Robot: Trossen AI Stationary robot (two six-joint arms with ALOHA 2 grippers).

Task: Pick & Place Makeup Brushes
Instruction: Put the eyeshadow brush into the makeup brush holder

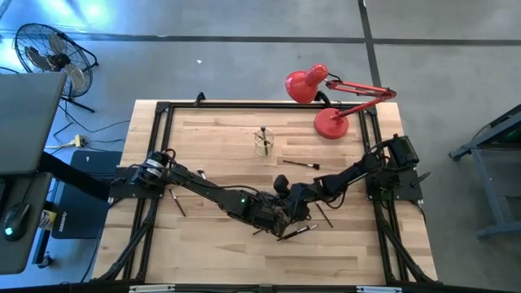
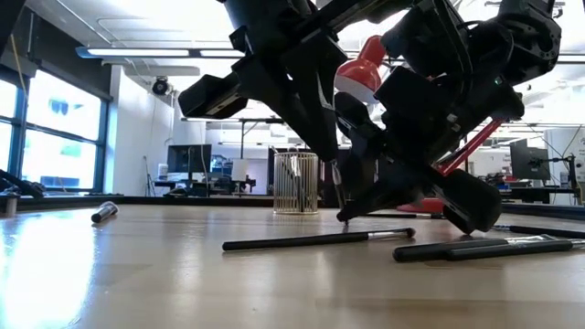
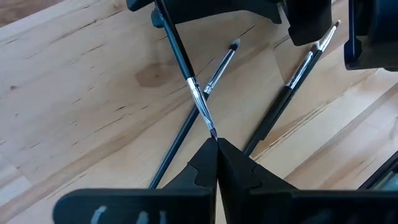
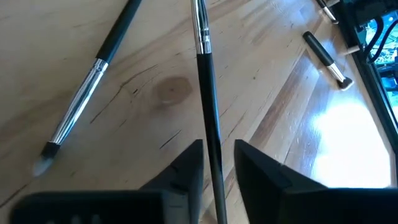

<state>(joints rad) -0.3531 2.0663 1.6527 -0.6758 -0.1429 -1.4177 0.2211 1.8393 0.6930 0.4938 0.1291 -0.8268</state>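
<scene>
Near the table's middle front, my left gripper (image 3: 216,144) is shut on a thin black makeup brush (image 3: 186,68) with a silver ferrule. The brush slants down from it to my right gripper (image 4: 219,147). That gripper is open, its fingers on either side of the brush's handle (image 4: 210,118), with bare wood showing between the handle and one finger. Other makeup brushes lie flat on the wood: two under the grippers (image 3: 180,134) (image 3: 283,93), more around them (image 1: 301,164) (image 1: 177,202). My left gripper pinches the brush's bristle tip (image 3: 212,132) between the very ends of its two fingers, which slant steeply down from the table's left. The brush runs on in line with the fingers, crossing above a brush that lies on the table.
A small slatted cup (image 1: 264,142) with a few sticks in it stands toward the table's far side. A red desk lamp (image 1: 326,94) is at the far right. A black frame (image 1: 163,110) edges the table. More brushes lie at the front (image 2: 315,240) (image 2: 484,247).
</scene>
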